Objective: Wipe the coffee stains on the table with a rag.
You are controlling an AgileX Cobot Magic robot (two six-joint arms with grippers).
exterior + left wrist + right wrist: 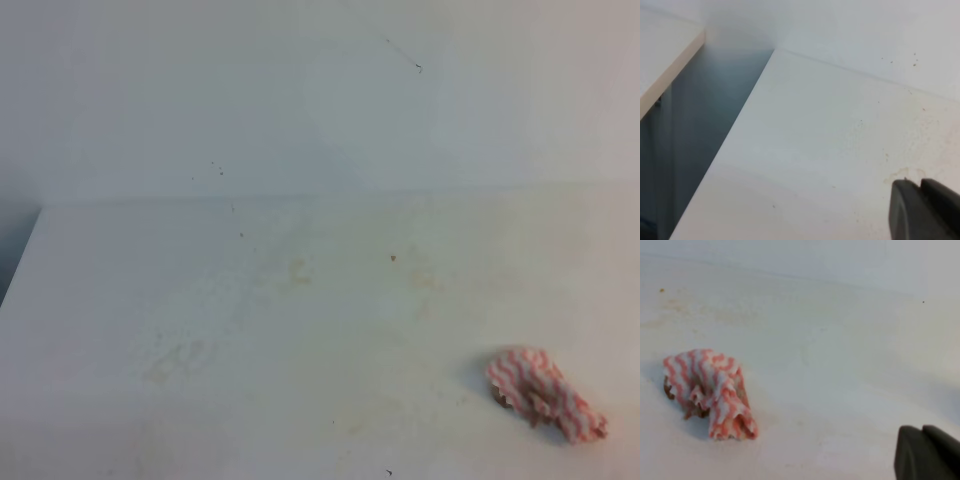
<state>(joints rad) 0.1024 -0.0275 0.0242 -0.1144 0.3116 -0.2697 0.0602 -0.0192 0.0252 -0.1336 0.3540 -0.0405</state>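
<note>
Rag [545,393] lies bunched on the table [300,400], pink-red and white zigzag stripes, with brownish soiling on its near-left edge in the right wrist view [707,392]. Right tool [927,452]: only a dark tip shows, well apart from the rag, touching nothing; cannot tell its opening. Left tool [925,210]: dark tip only, above bare table far left of the rag; opening not determinable. Exterior high view shows neither tool. No orange-brown puddle visible; only faint yellowish smudges [298,270] left of the rag. Left wrist and exterior high views show the table's left edge [735,135].
</note>
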